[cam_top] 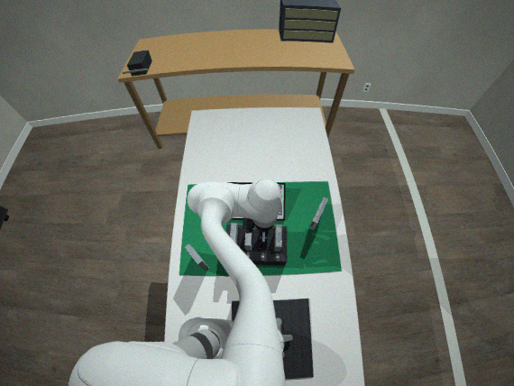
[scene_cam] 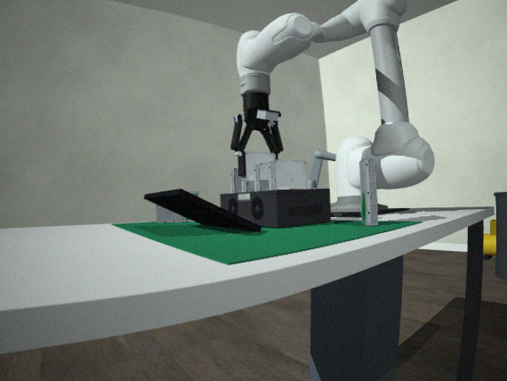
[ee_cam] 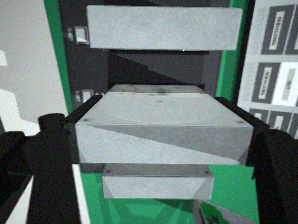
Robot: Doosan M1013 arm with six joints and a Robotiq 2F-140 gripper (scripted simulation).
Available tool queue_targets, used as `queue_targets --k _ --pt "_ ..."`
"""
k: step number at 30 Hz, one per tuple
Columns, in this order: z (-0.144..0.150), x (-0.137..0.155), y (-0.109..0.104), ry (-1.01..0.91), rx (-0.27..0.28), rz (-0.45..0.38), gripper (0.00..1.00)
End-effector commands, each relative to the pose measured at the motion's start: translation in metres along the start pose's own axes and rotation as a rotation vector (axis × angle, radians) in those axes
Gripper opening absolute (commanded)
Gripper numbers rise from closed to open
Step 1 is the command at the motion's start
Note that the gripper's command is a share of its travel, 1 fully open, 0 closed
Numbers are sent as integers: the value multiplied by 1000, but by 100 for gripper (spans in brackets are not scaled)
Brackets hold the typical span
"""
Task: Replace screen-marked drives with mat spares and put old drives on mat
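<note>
Silvery and upright, the drive point(scene_cam: 261, 159) point(ee_cam: 164, 142) is clamped in your jaws point(scene_cam: 259, 164), raised above its neighbours over the black dock point(cam_top: 270, 258) point(scene_cam: 303, 207) point(ee_cam: 82, 65); the two spares point(cam_top: 318, 214) point(cam_top: 197, 257) point(scene_cam: 369, 191) stand on the green mat point(cam_top: 293, 266) point(scene_cam: 222, 249) point(ee_cam: 235, 175) (one either side).

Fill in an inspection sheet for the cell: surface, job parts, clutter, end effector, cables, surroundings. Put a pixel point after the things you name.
Surface: green mat point(cam_top: 293, 266) point(scene_cam: 231, 249) point(ee_cam: 235, 175) flat on the white table point(cam_top: 252, 144) point(scene_cam: 67, 263).
Job parts: dock point(cam_top: 270, 258) point(scene_cam: 304, 211) point(ee_cam: 95, 60) on the mat, other drives upright in it; two loose drives point(cam_top: 197, 257) point(scene_cam: 369, 191) on the mat, one each side; tilted screen point(cam_top: 282, 207) point(scene_cam: 202, 206) point(ee_cam: 268, 80), marks unreadable.
Clutter: nothing seen on the mat.
End effector point(cam_top: 248, 239) point(scene_cam: 259, 165) point(ee_cam: 157, 110): closed on a drive over the dock.
Cables: nothing seen.
Surroundings: wooden bench point(cam_top: 216, 54) with drawer unit point(cam_top: 309, 24); wall outlet point(cam_top: 367, 87).
</note>
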State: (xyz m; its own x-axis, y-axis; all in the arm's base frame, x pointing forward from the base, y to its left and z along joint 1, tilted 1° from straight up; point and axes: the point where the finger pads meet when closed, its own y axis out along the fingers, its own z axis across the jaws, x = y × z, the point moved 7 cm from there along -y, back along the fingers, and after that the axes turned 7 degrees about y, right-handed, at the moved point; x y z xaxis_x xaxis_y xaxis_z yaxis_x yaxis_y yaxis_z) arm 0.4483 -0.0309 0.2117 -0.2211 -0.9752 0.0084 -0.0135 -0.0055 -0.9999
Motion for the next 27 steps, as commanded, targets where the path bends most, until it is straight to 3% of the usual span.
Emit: queue_targets --k 1,27 --pt "0 0 -8 0 1 0 10" --pt "0 0 -75 0 1 0 10"
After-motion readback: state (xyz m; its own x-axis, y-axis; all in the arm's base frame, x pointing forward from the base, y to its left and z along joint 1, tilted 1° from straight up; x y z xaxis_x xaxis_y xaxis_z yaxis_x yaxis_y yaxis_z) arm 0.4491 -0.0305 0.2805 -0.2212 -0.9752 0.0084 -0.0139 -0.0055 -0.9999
